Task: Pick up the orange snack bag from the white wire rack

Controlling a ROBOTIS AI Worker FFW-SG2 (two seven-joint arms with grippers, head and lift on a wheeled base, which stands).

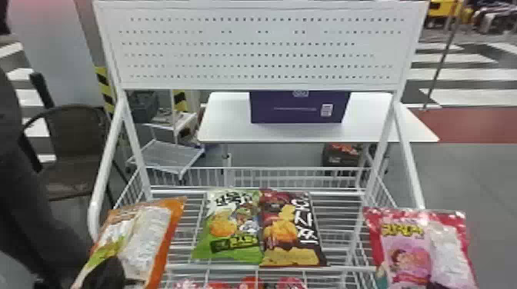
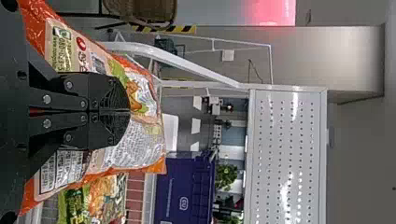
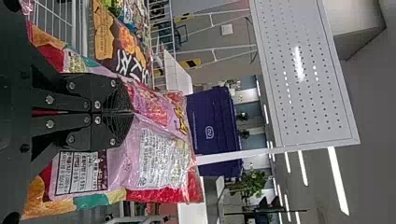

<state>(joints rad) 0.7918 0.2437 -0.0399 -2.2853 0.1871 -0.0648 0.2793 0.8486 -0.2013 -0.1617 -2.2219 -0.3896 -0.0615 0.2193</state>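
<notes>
at the white rack [image 1: 104,173], left tool [image 1: 105,271] grips orange bag [image 1: 148,238], right tool [image 3: 132,112] pink bag [image 1: 411,249].

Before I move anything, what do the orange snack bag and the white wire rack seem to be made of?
The orange snack bag looks like thin, glossy printed plastic film, judging by its creases and shine. The white wire rack looks like metal, painted or plastic-coated: slim bars, evenly white.
</notes>
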